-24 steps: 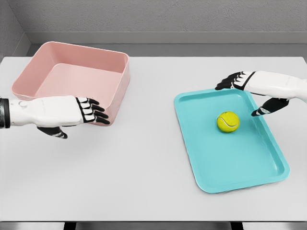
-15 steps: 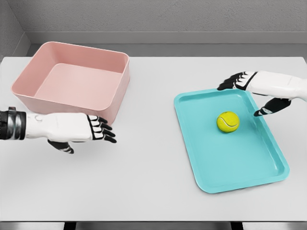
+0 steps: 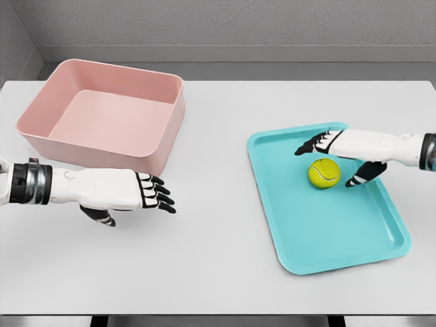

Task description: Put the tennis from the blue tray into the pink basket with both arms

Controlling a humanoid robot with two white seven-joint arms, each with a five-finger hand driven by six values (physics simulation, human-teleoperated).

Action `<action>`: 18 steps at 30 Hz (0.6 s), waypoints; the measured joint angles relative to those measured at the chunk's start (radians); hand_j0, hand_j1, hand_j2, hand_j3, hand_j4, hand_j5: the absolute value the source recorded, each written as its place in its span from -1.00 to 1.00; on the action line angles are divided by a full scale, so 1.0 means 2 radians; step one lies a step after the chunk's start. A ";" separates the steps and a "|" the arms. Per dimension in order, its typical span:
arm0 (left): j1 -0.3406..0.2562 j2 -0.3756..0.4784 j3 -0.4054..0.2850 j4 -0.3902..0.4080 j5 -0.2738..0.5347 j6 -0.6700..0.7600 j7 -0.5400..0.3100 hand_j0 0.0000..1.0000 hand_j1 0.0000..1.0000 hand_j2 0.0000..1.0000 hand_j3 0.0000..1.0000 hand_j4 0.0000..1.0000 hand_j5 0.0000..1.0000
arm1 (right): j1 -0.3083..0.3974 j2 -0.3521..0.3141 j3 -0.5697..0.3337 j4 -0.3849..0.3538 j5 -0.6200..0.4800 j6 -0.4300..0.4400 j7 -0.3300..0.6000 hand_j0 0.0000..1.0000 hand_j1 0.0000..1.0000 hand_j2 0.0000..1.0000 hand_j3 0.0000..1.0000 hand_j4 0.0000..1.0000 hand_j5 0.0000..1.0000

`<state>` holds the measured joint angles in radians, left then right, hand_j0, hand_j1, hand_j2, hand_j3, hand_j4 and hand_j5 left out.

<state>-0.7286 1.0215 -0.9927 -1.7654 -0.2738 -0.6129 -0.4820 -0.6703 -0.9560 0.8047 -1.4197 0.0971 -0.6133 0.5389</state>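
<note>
A yellow-green tennis ball (image 3: 323, 173) lies in the upper half of the blue tray (image 3: 300, 238) on the right of the table. My right hand (image 3: 334, 158) hovers just behind and right of the ball, open, with its fingers spread to the ball's upper left and the thumb beside its right side; contact cannot be told. The pink basket (image 3: 109, 112) stands empty at the back left. My left hand (image 3: 139, 194) floats open over the table just in front of the basket's near wall, holding nothing.
The white table (image 3: 204, 259) carries only the basket and the tray. A grey wall (image 3: 218, 27) runs behind the table's far edge.
The right hand has moved left and down, from beyond the tray's far right rim to around the ball. The left hand has drawn back toward me, away from the basket's front wall.
</note>
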 measured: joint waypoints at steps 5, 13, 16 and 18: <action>-0.005 0.001 0.000 0.000 0.001 0.000 0.000 1.00 1.00 1.00 1.00 1.00 1.00 | 0.000 0.013 0.006 0.018 0.019 0.000 0.000 1.00 1.00 1.00 1.00 1.00 1.00; -0.006 0.002 0.001 0.000 0.001 0.000 0.000 1.00 1.00 1.00 1.00 1.00 1.00 | -0.003 0.029 0.013 0.041 0.033 0.000 0.001 1.00 1.00 1.00 1.00 1.00 1.00; -0.006 0.003 0.002 0.000 0.002 0.000 0.000 1.00 1.00 1.00 1.00 1.00 1.00 | -0.007 0.032 0.014 0.045 0.034 0.000 0.001 1.00 1.00 1.00 1.00 1.00 1.00; -0.006 0.003 0.002 0.000 0.002 0.000 0.000 1.00 1.00 1.00 1.00 1.00 1.00 | -0.010 0.034 0.016 0.050 0.035 0.000 0.001 1.00 1.00 1.00 1.00 1.00 1.00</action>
<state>-0.7409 1.0269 -0.9890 -1.7645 -0.2701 -0.6129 -0.4820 -0.6903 -0.8870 0.8367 -1.3199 0.1664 -0.6130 0.5418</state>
